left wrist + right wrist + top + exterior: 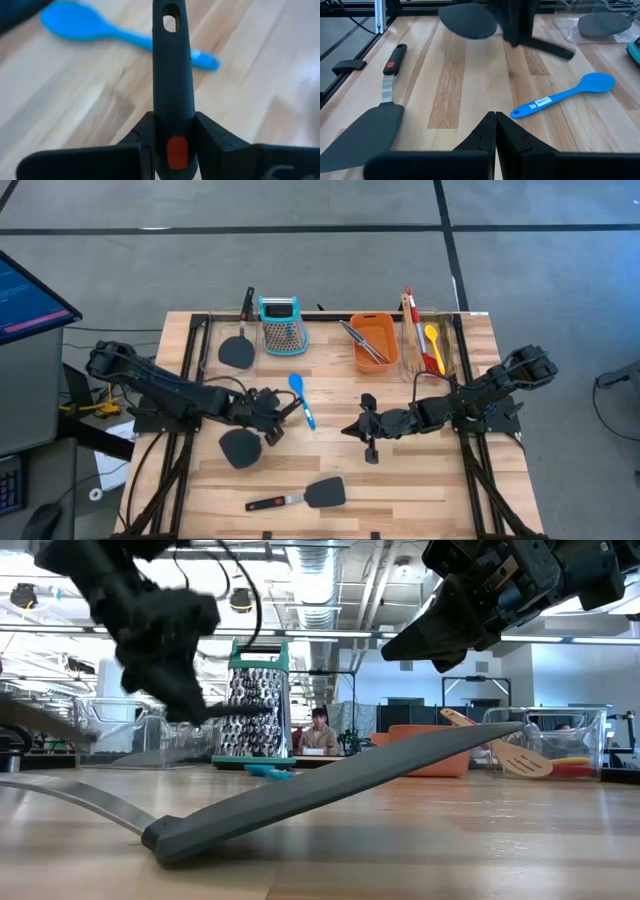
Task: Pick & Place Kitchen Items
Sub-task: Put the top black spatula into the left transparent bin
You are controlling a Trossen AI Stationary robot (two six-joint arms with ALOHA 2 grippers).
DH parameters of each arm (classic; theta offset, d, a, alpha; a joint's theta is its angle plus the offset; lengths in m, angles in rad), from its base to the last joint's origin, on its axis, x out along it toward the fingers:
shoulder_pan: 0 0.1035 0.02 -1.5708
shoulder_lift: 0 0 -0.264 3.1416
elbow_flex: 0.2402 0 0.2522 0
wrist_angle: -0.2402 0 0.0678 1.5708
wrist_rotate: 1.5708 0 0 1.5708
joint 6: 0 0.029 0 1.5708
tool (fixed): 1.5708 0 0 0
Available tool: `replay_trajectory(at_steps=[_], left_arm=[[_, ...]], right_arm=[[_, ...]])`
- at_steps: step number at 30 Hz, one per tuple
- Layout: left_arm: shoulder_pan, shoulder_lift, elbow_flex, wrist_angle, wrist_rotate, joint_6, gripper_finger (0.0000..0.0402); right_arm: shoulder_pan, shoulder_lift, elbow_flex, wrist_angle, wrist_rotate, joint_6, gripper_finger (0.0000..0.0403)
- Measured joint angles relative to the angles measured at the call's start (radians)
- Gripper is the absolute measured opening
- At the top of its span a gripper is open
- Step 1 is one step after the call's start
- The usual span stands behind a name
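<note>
My left gripper (272, 418) is shut on a black spatula with a round head (240, 448), left of the table's middle; its handle (172, 75) shows in the left wrist view. A blue spoon (302, 400) lies flat on the table just beyond it. My right gripper (366, 426) is shut and empty, a little right of the middle, above the table. A second black spatula (300, 497) lies flat near the front edge. A third black spatula (238, 345) lies at the far left. My left gripper pinches the spatula's handle at its orange mark (176, 150) between the two fingers (212, 137). The handle runs forward along the fingers, and its hang-hole end (170, 22) sticks out past them. The spatula is held about level, clear of the table, with the head behind the gripper.
At the far edge stand a teal-topped grater (280, 323), an orange tub (372, 340) with silver tongs, and a clear bin (432, 340) with a wooden turner and red and yellow spoons. A monitor (30, 295) stands off the table's left.
</note>
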State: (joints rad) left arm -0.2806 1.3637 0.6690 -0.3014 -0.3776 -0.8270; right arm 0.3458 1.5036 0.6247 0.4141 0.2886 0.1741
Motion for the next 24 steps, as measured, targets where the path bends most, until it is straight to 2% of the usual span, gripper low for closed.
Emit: replay_trajectory(at_steps=[8, 14, 17, 22, 24], left_arm=[[0.000, -0.229, 0.001, 0.065, -0.100, 0.172, 0.0059], [0.002, -0.407, 0.002, 0.165, -0.239, 0.416, 0.0059], [0.002, -0.487, 0.003, 0.240, -0.347, 0.585, 0.0059], [0.003, -0.591, 0.003, 0.350, -0.623, 0.912, 0.0059], [0.018, -0.618, 0.004, 0.405, -0.704, 1.023, 0.0059]], right_arm=[[0.000, 0.000, 0.000, 0.001, 0.000, 0.000, 0.0000], [0.000, 0.000, 0.000, 0.001, 0.000, 0.000, 0.0000], [0.000, 0.000, 0.000, 0.001, 0.000, 0.000, 0.0000], [0.000, 0.000, 0.000, 0.001, 0.000, 0.000, 0.0000], [-0.001, 0.000, 0.000, 0.001, 0.000, 0.000, 0.0000]])
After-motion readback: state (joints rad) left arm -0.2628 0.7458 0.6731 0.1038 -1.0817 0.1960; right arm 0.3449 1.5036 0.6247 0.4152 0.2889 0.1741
